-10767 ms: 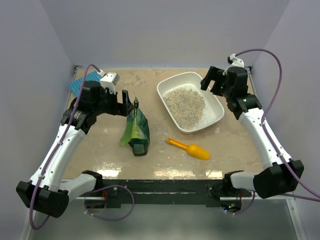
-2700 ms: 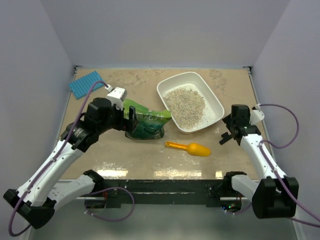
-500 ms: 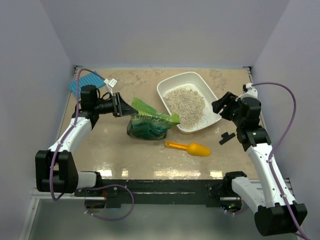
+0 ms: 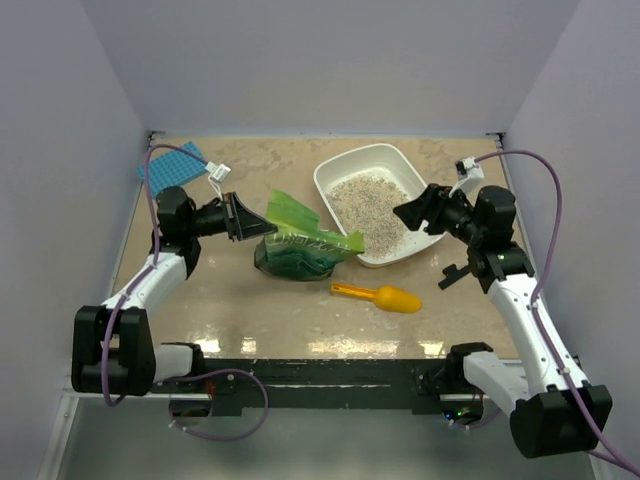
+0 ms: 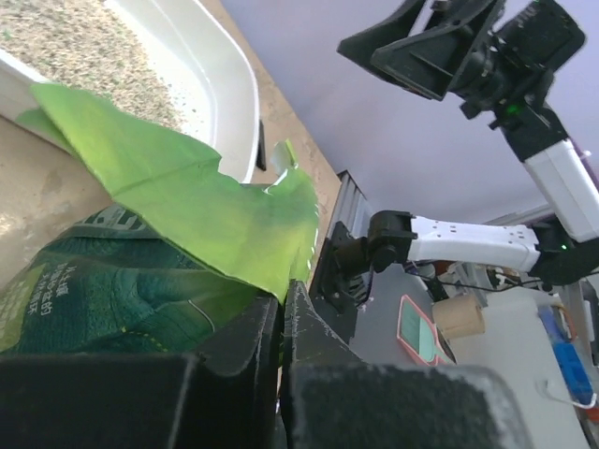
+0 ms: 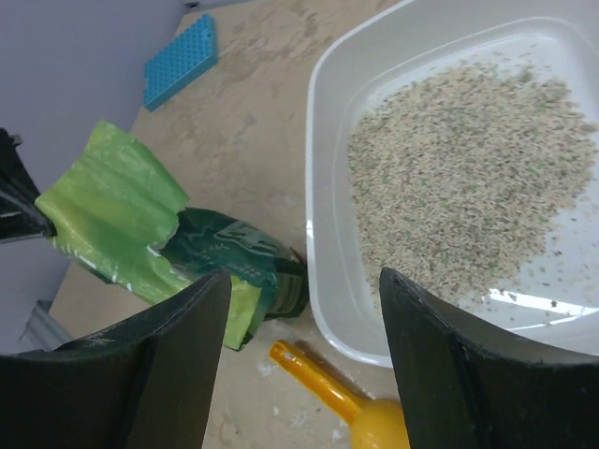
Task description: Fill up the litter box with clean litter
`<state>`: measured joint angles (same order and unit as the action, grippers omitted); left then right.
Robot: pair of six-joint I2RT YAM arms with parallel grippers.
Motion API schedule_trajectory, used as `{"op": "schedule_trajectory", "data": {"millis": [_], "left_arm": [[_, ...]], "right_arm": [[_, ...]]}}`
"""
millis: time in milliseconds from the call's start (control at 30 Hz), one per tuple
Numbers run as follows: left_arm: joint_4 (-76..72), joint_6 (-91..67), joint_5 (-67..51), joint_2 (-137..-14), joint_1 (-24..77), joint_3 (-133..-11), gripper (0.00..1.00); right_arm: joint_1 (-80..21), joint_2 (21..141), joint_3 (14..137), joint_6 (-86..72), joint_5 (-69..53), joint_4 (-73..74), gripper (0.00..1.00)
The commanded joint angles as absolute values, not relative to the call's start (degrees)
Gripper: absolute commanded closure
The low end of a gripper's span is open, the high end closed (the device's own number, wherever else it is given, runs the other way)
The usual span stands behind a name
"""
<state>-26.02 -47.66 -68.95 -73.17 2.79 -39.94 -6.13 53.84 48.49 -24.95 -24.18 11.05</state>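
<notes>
- Top view: left gripper [image 4: 243,217] clamped shut on the upper flap of the green pouch [image 4: 300,250], left of centre on the table [image 4: 260,310].
- Pouch lying on its side, mouth end pointing right, flap tip just beside the near-left rim of the litter box [image 4: 372,150].
- Litter box at far right of centre, clean litter [image 4: 368,205] heaped over its floor.
- Right gripper [image 4: 410,213] spread wide over the box's right edge, holding nothing.
- Orange scoop [image 4: 385,297] lying near of the box, apart from it; blue mat [image 4: 170,165] at far left corner.
- Left wrist view: 2 fingers of the left gripper [image 5: 281,304] pressed together, light green flap of the pouch [image 5: 178,187] running down into the pinch.
- Litter box [image 5: 220,79] beyond the flap, litter [image 5: 65,37] visible inside; right arm [image 5: 552,168] in the background.
- Right wrist view: right gripper [image 6: 301,281] wide, gap empty, hanging above the box's right edge.
- Litter box [image 6: 323,234] filling the upper right, litter [image 6: 459,168] spread thick in the middle, thin at the rims.
- Pouch [image 6: 122,224] left of the box, scoop [image 6: 374,426] at the bottom edge, blue mat [image 6: 178,61] top left.
</notes>
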Motion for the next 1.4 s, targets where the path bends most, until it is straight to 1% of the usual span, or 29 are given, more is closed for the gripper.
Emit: {"op": "schedule_trajectory", "data": {"millis": [0,67,100,167,200,233,400,500,600,700,867,1033,1100,1233,1267,1333,1367], "left_arm": [[-62.82,-62.61,-74.27,-68.2,3.08,-36.23,1.0],[-75.61,-70.27,-74.62,-69.08,3.08,-34.2,1.0],[-86.81,-77.62,-74.88,-69.78,3.08,-33.41,1.0],[-96.37,-84.43,-75.32,-72.67,3.08,-33.13,1.0],[-105.64,-91.16,-75.32,-73.9,3.08,-33.57,1.0],[-108.69,-93.67,-75.41,-76.18,3.08,-33.92,1.0],[-108.63,-92.73,-76.2,-76.56,3.78,-34.28,1.0],[-108.63,-92.37,-76.73,-76.47,4.92,-33.93,1.0],[-108.63,-92.11,-77.34,-76.2,6.06,-33.84,1.0],[-108.72,-91.93,-77.96,-75.76,6.94,-34.01,1.0],[-108.63,-91.67,-78.57,-75.59,7.56,-34.28,1.0],[-108.63,-91.5,-78.84,-75.76,8.0,-34.37,1.0],[-108.63,-91.49,-78.92,-75.76,8.09,-34.37,1.0],[-108.63,-91.32,-79.1,-75.76,8.35,-34.37,1.0],[-108.63,-91.23,-79.1,-75.85,8.52,-34.37,1.0],[-108.63,-91.14,-79.28,-76.03,8.7,-34.37,1.0],[-108.63,-91.14,-79.19,-76.2,8.79,-34.45,1.0]], "right_arm": [[-7.29,55.98,47.55,-26.01,-35.94,1.25,0.3],[-7.73,57.39,46.33,-28.9,-39.36,-2.0,0.28],[-8.69,58.87,46.14,-29.61,-39.98,-4.28,0.28],[-9.84,60.29,45.01,-31.54,-42.17,-7.1,0.26],[-10.8,61.25,44.65,-32.42,-43.06,-10.51,0.26],[-11.33,63.26,44.39,-33.21,-44.02,-12.11,0.26],[-14.59,69.86,42.45,-38.05,-49.82,-24.83,0.26],[-14.85,74.52,41.22,-42.44,-52.11,-33.45,0.26],[-15.29,79.09,41.13,-44.64,-52.47,-38.3,0.26],[-16.43,83.22,42.36,-46.4,-53.7,-42.26,0.26],[-20.82,89.81,48.77,-45.88,-56.94,-44.2,0.26],[-23.02,96.4,53.6,-47.1,-60.02,-48.94,0.26],[-23.47,99.38,54.05,-49.82,-62.83,-56.22,0.26],[-24.17,104.4,54.14,-62.01,-67.05,-72.12,0.26],[-24.52,105.63,54.05,-64.75,-67.76,-80.25,0.25],[-24.87,109.14,54.4,-72.81,-68.64,-87.59,0.26],[-25.31,110.38,54.67,-75.73,-68.82,-94.85,0.26]]}}
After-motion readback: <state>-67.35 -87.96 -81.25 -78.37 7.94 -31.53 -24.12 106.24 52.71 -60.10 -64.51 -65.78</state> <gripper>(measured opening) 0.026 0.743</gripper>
